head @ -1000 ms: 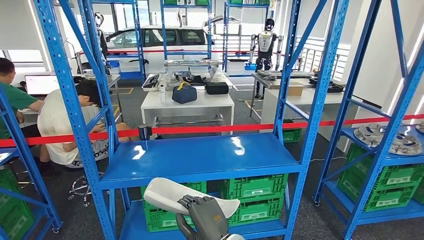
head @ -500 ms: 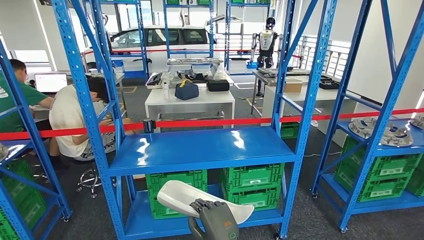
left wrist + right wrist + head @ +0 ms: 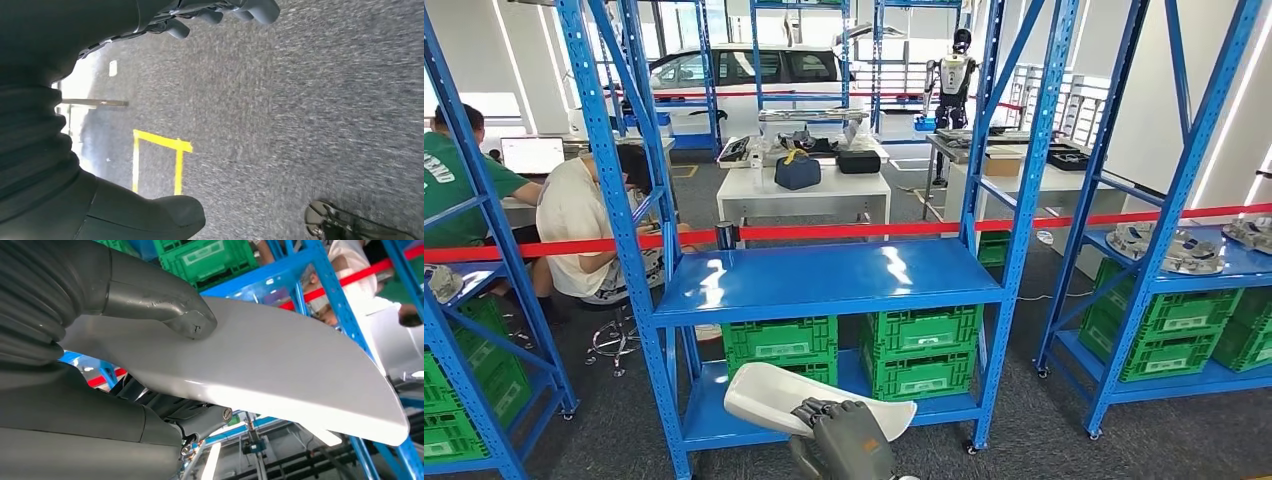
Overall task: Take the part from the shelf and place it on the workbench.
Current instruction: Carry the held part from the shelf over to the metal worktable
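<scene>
Carry step, as I read it: pick is done, placing isn't. My right hand (image 3: 849, 440) has the part (image 3: 774, 397), a long white curved shell, held low in front of the body in head view. Rt wrist view shows the thumb (image 3: 165, 305) pressed up on the part's (image 3: 280, 360) smooth underside w/ darker fingers curled over it, so it's pinched between thumb and fingers, not just resting. Part sits roughly level, one end sticking out to my left past the hand, the other to the right. It hangs in front of the blue shelf (image 3: 824, 285), whose middle deck is bare and glossy; green crates (image 3: 919, 350) sit on the deck below. Left hand (image 3: 220, 12) hangs at my side over grey carpet w/ a yellow floor marking (image 3: 160, 150); fingers look loosely curled, holding nothing, thumb apart from them, tho only the tips show so I can't be sure how tight. No bench w/in reach: the white bench (image 3: 804, 195) is behind the red barrier tape (image 3: 824, 232) and behind the rack, so prob not my target. Two ppl seated at left, one in a white shirt (image 3: 574, 230), close to the rack. Next move, imo: turn and walk to find the workbench, keep the part level and grip firm, watch the long ends don't clip the uprights, then lower it flat before letting go.
</scene>
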Tool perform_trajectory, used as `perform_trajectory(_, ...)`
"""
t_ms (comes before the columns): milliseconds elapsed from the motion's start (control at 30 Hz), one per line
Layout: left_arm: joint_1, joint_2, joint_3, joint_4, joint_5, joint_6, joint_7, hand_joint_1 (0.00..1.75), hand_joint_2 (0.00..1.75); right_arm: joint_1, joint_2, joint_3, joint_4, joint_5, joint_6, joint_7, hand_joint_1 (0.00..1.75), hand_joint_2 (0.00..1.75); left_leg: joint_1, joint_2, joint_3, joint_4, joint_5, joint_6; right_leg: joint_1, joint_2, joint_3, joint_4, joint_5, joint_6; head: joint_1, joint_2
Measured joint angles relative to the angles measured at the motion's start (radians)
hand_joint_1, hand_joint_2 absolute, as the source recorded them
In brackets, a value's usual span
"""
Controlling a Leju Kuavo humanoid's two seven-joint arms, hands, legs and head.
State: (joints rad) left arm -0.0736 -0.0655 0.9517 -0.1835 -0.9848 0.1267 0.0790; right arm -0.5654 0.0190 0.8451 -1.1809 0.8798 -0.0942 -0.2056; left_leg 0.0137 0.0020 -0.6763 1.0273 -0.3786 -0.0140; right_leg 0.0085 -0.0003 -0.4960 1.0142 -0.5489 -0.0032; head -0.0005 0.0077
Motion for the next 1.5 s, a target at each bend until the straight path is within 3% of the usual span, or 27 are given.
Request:
perform_trajectory(67,0.0,0.002,0.002,0.0,0.0,-0.002,-0.008,0.0,1.75,-0.012,0.004,0.002,0.008,-0.012,0.001,0.0,1.75,1.75,0.002,-0.001,-0.002,-0.009,0.016,-0.014,0.0,-0.001,-0.011,-0.01,0.016,-0.014,-0.001,0.0)
perform_trajectory(100,0.0,0.002,0.003,0.0,0.001,-0.002,-0.009,0.0,1.75,-0.017,0.008,0.003,0.012,-0.016,0.003,0.0,1.75,1.75,0.002,-0.001,-0.008,-0.005,0.007,-0.019,-0.001,-0.003,-0.017,-0.014,0.026,-0.022,-0.002,0.0)
perform_trajectory(167,0.0,0.003,0.007,0.0,0.009,-0.002,-0.006,0.0,1.75,-0.028,0.02,0.006,0.02,-0.026,0.01,-0.002,1.75,1.75,0.004,-0.002,-0.032,0.063,-0.071,-0.025,-0.004,-0.006,-0.037,-0.018,0.05,-0.038,-0.003,0.0)
perform_trajectory(233,-0.001,0.003,0.015,0.0,0.021,-0.002,0.005,0.0,1.75,-0.042,0.029,0.013,0.03,-0.039,0.023,-0.01,1.75,1.75,0.004,-0.002,-0.06,0.194,-0.167,-0.03,0.0,-0.006,-0.067,-0.015,0.073,-0.044,-0.004,0.0)
perform_trajectory(267,-0.002,0.003,0.02,0.0,0.026,-0.002,0.012,0.0,1.75,-0.049,0.032,0.018,0.035,-0.047,0.03,-0.014,1.75,1.75,0.003,-0.002,-0.065,0.247,-0.186,-0.031,0.002,-0.006,-0.082,-0.012,0.084,-0.044,-0.004,0.0)
perform_trajectory(300,-0.002,0.003,0.025,0.0,0.032,-0.002,0.02,0.0,1.75,-0.057,0.035,0.023,0.041,-0.055,0.037,-0.017,1.75,1.75,0.003,-0.002,-0.058,0.276,-0.183,-0.031,0.004,-0.007,-0.099,-0.008,0.094,-0.044,-0.004,0.0)
perform_trajectory(333,-0.002,0.003,0.03,0.0,0.036,-0.002,0.026,0.0,1.75,-0.064,0.037,0.027,0.046,-0.06,0.043,-0.019,1.75,1.75,0.003,-0.002,-0.034,0.269,-0.163,-0.029,0.005,-0.007,-0.116,-0.004,0.104,-0.043,-0.005,0.0)
perform_trajectory(400,-0.003,0.002,0.039,0.0,0.04,-0.002,0.04,0.0,1.75,-0.075,0.039,0.03,0.054,-0.068,0.045,-0.019,1.75,1.75,0.001,-0.003,0.058,0.161,-0.131,-0.019,0.007,-0.008,-0.146,0.003,0.123,-0.039,-0.007,0.0)
perform_trajectory(467,-0.004,0.002,0.042,0.0,0.033,-0.002,0.051,0.0,1.75,-0.08,0.037,0.032,0.056,-0.072,0.037,-0.015,1.75,1.75,-0.006,-0.005,0.147,0.031,-0.146,-0.01,0.009,-0.011,-0.163,0.008,0.14,-0.031,-0.01,0.0)
perform_trajectory(500,-0.005,0.003,0.043,-0.001,0.028,-0.002,0.054,0.0,1.75,-0.081,0.036,0.033,0.056,-0.073,0.032,-0.012,1.75,1.75,-0.01,-0.005,0.168,-0.005,-0.158,-0.006,0.008,-0.013,-0.167,0.007,0.148,-0.027,-0.011,0.0)
perform_trajectory(567,-0.005,0.002,0.043,0.0,0.021,-0.002,0.053,0.0,1.75,-0.08,0.029,0.035,0.057,-0.075,0.025,-0.003,1.75,1.75,-0.013,-0.005,0.166,-0.019,-0.146,0.004,0.007,-0.014,-0.171,0.003,0.166,-0.017,-0.013,0.0)
perform_trajectory(633,-0.007,0.002,0.043,0.0,0.017,-0.002,0.046,0.0,1.75,-0.079,0.016,0.036,0.057,-0.077,0.018,0.009,1.75,1.75,-0.007,-0.001,0.151,-0.026,-0.125,0.019,0.005,-0.008,-0.184,0.024,0.138,-0.003,-0.013,0.0)
perform_trajectory(733,-0.013,0.002,0.043,0.0,0.0,-0.003,0.038,0.0,1.75,-0.074,-0.007,0.036,0.058,-0.075,0.006,0.022,1.75,1.75,-0.003,0.005,0.109,-0.027,-0.089,0.032,-0.005,-0.001,-0.233,0.194,-0.005,0.017,-0.012,0.0)
perform_trajectory(767,-0.015,0.002,0.043,0.0,-0.006,-0.004,0.038,0.0,1.75,-0.071,-0.015,0.036,0.058,-0.074,0.002,0.024,1.75,1.75,-0.002,0.006,0.092,-0.026,-0.075,0.032,-0.008,-0.001,-0.244,0.26,-0.035,0.022,-0.012,0.0)
perform_trajectory(833,-0.02,0.002,0.042,0.0,-0.013,-0.005,0.038,0.0,1.75,-0.063,-0.028,0.036,0.058,-0.075,-0.003,0.025,1.75,1.75,0.0,0.008,0.058,-0.024,-0.05,0.028,-0.013,-0.001,-0.227,0.306,-0.016,0.027,-0.012,0.0)
perform_trajectory(933,-0.023,0.001,0.042,0.0,-0.017,-0.005,0.038,0.0,1.75,-0.06,-0.035,0.036,0.058,-0.075,-0.004,0.026,1.75,1.75,0.002,0.009,0.033,-0.021,-0.033,0.023,-0.016,-0.001,-0.183,0.274,0.035,0.029,-0.012,0.0)
perform_trajectory(1067,-0.024,0.001,0.042,0.0,-0.017,-0.006,0.038,0.0,1.75,-0.06,-0.035,0.036,0.058,-0.076,-0.004,0.026,1.75,1.75,0.002,0.009,0.03,-0.02,-0.03,0.022,-0.017,-0.001,-0.172,0.261,0.041,0.029,-0.012,0.0)
perform_trajectory(1133,-0.03,0.001,0.042,0.0,-0.017,-0.009,0.037,0.0,1.75,-0.06,-0.036,0.034,0.058,-0.079,-0.005,0.024,1.75,1.75,0.003,0.008,0.01,-0.013,-0.013,0.011,-0.015,0.001,-0.069,0.116,0.015,0.025,-0.012,0.0)
perform_trajectory(1200,-0.034,0.001,0.041,0.0,-0.019,-0.013,0.037,0.0,1.75,-0.056,-0.037,0.032,0.059,-0.081,-0.006,0.02,1.75,1.75,0.006,0.006,-0.017,0.006,-0.014,-0.015,-0.012,0.0,0.005,-0.017,0.004,-0.004,-0.015,0.0)
perform_trajectory(1267,-0.033,0.0,0.041,0.001,-0.02,-0.014,0.038,0.0,1.75,-0.05,-0.037,0.031,0.059,-0.082,-0.006,0.019,1.75,1.75,0.01,0.005,-0.044,0.087,-0.092,-0.033,-0.009,-0.001,-0.029,-0.016,0.035,-0.033,-0.018,0.0)
perform_trajectory(1300,-0.033,0.0,0.041,0.002,-0.02,-0.014,0.038,0.0,1.75,-0.048,-0.037,0.03,0.059,-0.083,-0.006,0.019,1.75,1.75,0.009,0.004,-0.059,0.155,-0.144,-0.035,-0.007,-0.001,-0.043,-0.015,0.047,-0.037,-0.019,0.0)
perform_trajectory(1333,-0.033,0.001,0.041,0.002,-0.02,-0.014,0.038,0.0,1.75,-0.045,-0.037,0.028,0.059,-0.083,-0.006,0.019,1.75,1.75,0.008,0.003,-0.069,0.222,-0.177,-0.035,-0.004,-0.001,-0.058,-0.013,0.059,-0.039,-0.019,0.0)
perform_trajectory(1367,-0.033,0.002,0.041,0.002,-0.021,-0.015,0.039,0.0,1.75,-0.042,-0.037,0.027,0.059,-0.083,-0.006,0.02,1.75,1.75,0.007,0.003,-0.07,0.27,-0.186,-0.034,-0.001,-0.001,-0.075,-0.01,0.071,-0.04,-0.019,0.0)
perform_trajectory(1400,-0.033,0.003,0.041,0.002,-0.022,-0.016,0.042,0.0,1.75,-0.038,-0.038,0.026,0.059,-0.082,-0.007,0.02,1.75,1.75,0.006,0.002,-0.057,0.287,-0.173,-0.031,0.002,-0.001,-0.092,-0.007,0.083,-0.04,-0.019,0.0)
perform_trajectory(1433,-0.033,0.003,0.041,0.002,-0.025,-0.017,0.045,0.0,1.75,-0.034,-0.038,0.026,0.058,-0.079,-0.007,0.022,1.75,1.75,0.004,0.002,-0.027,0.269,-0.148,-0.026,0.005,-0.001,-0.109,-0.003,0.094,-0.039,-0.019,0.0)
perform_trajectory(1467,-0.033,0.003,0.041,0.001,-0.028,-0.019,0.047,0.0,1.75,-0.03,-0.038,0.024,0.055,-0.077,-0.008,0.024,1.75,1.75,0.002,0.001,0.021,0.216,-0.128,-0.019,0.007,-0.001,-0.125,0.0,0.104,-0.038,-0.019,0.0)
perform_trajectory(1500,-0.033,0.004,0.041,0.001,-0.031,-0.02,0.049,0.0,1.75,-0.027,-0.039,0.022,0.05,-0.076,-0.008,0.027,1.75,1.75,-0.002,0.001,0.08,0.142,-0.129,-0.011,0.009,-0.001,-0.139,0.003,0.114,-0.035,-0.019,0.0)
